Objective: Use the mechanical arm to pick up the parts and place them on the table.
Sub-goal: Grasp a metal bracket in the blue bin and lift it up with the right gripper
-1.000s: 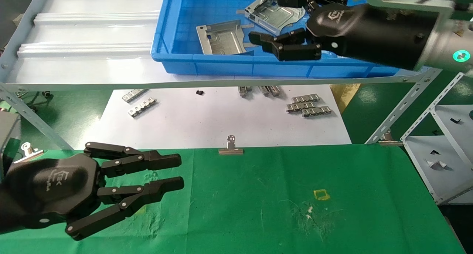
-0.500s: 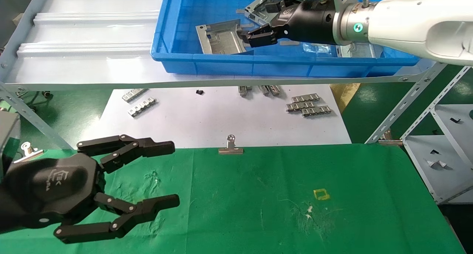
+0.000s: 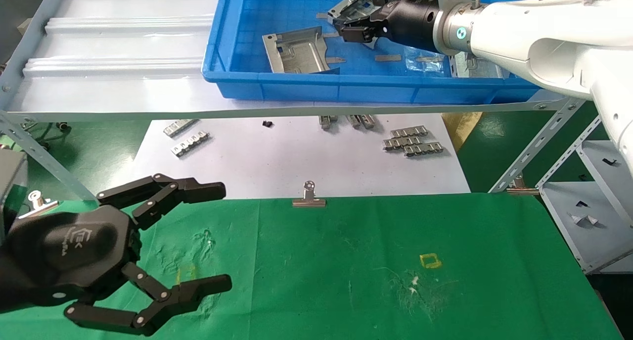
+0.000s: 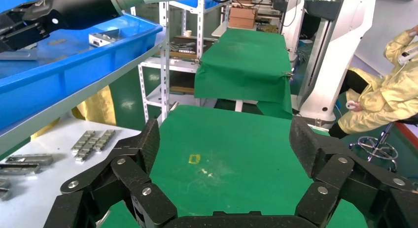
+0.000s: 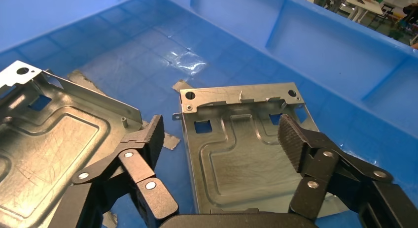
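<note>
At the left we see the left claw (image 3: 217, 238) spread wide above the green desk (image 3: 395, 280). Up in the blue bin (image 3: 232, 77) one part (image 3: 296, 53) lies flat; farther right, the right claw (image 5: 219, 134) hovers apart straddling another part (image 5: 241, 154)

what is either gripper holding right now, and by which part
Nothing is held. The right gripper is open over a metal plate in the blue bin, fingers either side, not closed. The left gripper is open and empty above the green table.
</note>
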Action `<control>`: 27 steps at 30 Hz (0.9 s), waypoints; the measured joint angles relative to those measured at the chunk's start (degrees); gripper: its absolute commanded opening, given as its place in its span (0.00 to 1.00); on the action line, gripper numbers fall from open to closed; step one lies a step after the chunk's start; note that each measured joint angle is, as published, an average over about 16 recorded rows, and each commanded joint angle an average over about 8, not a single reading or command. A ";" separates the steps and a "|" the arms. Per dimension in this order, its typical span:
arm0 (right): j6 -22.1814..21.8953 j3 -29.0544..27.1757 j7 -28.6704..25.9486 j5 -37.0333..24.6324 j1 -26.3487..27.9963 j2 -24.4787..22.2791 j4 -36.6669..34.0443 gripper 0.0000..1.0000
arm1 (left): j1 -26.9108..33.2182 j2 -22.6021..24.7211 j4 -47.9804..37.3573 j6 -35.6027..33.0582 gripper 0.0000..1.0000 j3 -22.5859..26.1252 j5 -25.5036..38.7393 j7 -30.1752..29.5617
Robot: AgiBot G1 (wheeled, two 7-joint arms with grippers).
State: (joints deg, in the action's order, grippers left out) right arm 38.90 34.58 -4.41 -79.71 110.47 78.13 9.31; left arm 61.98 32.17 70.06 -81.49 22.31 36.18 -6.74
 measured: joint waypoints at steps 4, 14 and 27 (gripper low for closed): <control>-1.13 0.96 -0.84 0.67 -0.68 0.02 0.79 0.00 | 0.00 0.00 0.00 0.00 1.00 0.00 0.00 0.00; -3.02 3.70 -2.31 2.41 -1.42 0.02 2.33 0.00 | 0.00 0.00 0.00 0.00 1.00 0.00 0.00 0.00; -4.03 7.34 -3.39 4.75 -1.22 -0.06 3.23 0.00 | 0.00 0.00 0.00 0.00 1.00 0.00 0.00 0.00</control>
State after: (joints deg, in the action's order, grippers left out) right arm 34.87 41.92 -7.80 -74.96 109.24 78.07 12.55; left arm 61.98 32.17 70.06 -81.49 22.31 36.18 -6.74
